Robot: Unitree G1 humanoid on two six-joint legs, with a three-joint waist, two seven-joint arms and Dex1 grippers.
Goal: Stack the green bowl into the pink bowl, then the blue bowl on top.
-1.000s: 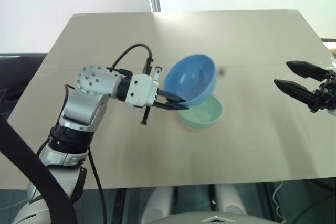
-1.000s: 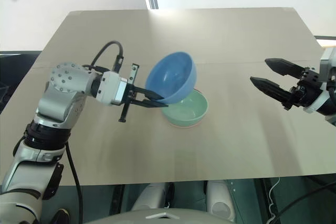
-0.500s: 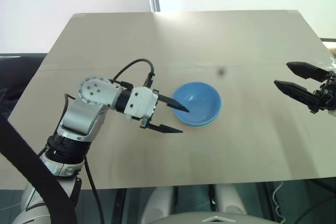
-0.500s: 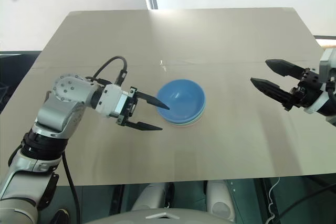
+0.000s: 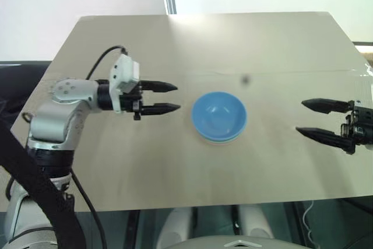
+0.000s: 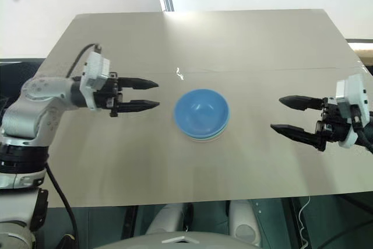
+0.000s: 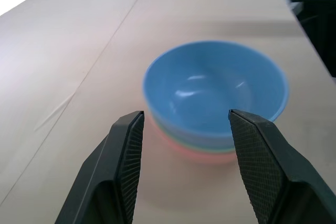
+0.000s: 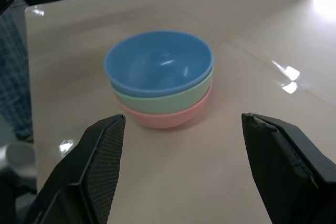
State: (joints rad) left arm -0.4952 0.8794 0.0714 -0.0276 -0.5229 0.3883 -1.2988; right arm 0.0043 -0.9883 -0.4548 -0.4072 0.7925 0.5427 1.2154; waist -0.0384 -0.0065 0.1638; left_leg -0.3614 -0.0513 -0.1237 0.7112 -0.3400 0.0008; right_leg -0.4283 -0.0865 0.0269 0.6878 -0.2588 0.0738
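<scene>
Three bowls are nested in one stack near the middle of the table (image 5: pixel 280 45): the pink bowl (image 8: pixel 163 116) is at the bottom, resting on the tabletop, the green bowl (image 8: pixel 168 95) is seated inside it with only a band of its wall showing, and the blue bowl (image 5: pixel 219 115) is set on top, upright and level, its open side facing up. The rims are seen lined up closely in the right wrist view, so the stack is judged well seated and not tilted. The left gripper (image 5: pixel 169 97) is held level above the table to the left of the stack, apart from it, fingers spread and empty, pointing toward the bowls. The right gripper (image 6: pixel 291 116) is held well off to the right of the stack, also apart from it, its fingers spread wide with nothing between them. Neither gripper is touching a bowl, which fits a stack that has been let go and left to stand on its own. The order asked for by the task appears to be met, so the job is judged finished or nearly so; only clearing of the arms seems left. Little risk is seen, except a knock on the stack if either arm is swung inward.
</scene>
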